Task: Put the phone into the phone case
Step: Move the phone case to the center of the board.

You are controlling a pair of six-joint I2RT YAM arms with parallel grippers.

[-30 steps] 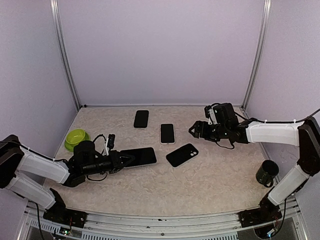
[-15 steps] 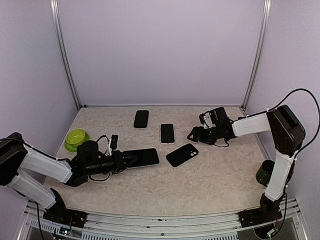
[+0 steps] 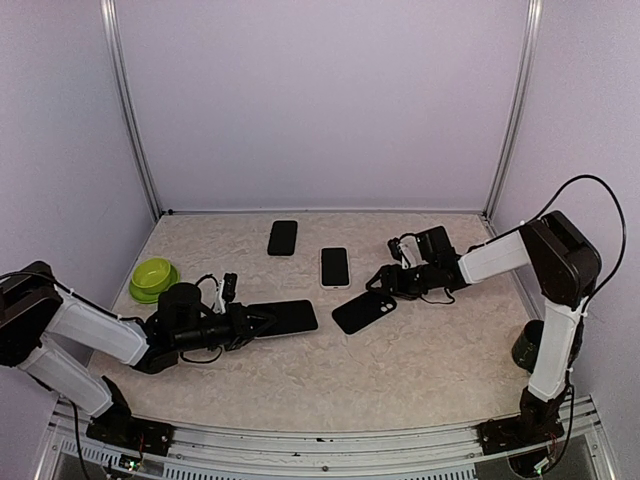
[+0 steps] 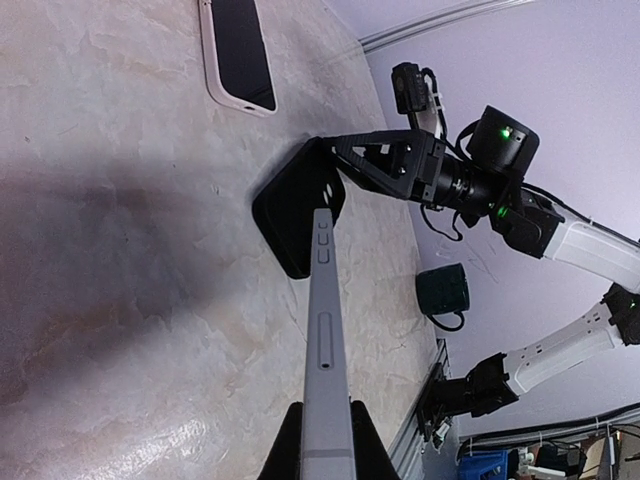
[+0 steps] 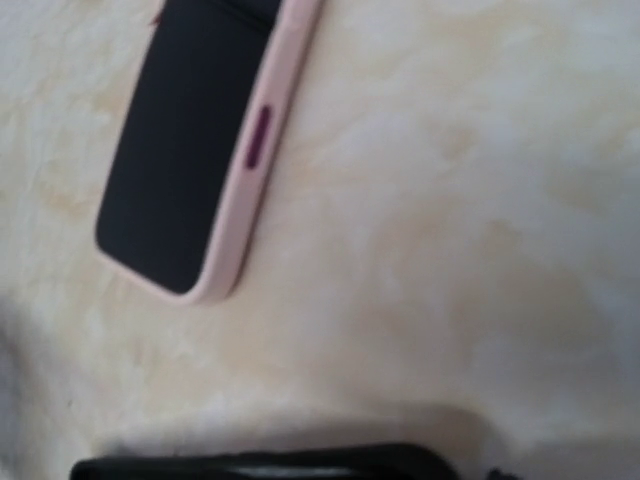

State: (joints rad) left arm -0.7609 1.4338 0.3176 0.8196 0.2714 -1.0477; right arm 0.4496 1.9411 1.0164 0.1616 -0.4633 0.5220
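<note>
So the left gripper [image 4: 325, 445] was clamped on one end of the phone [image 3: 288, 316], probably a stiff, slick slab best pinched by its edges, black case [image 3: 362, 311] at its 3 o'clock; right gripper [image 3: 383, 283] jaws, couldn't tell.

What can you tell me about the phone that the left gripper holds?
The phone is a thin slab with a black face and a grey, metal-looking edge bearing side buttons. The left gripper is shut on one short end, and the phone juts roughly level toward the black phone case without touching it.
</note>
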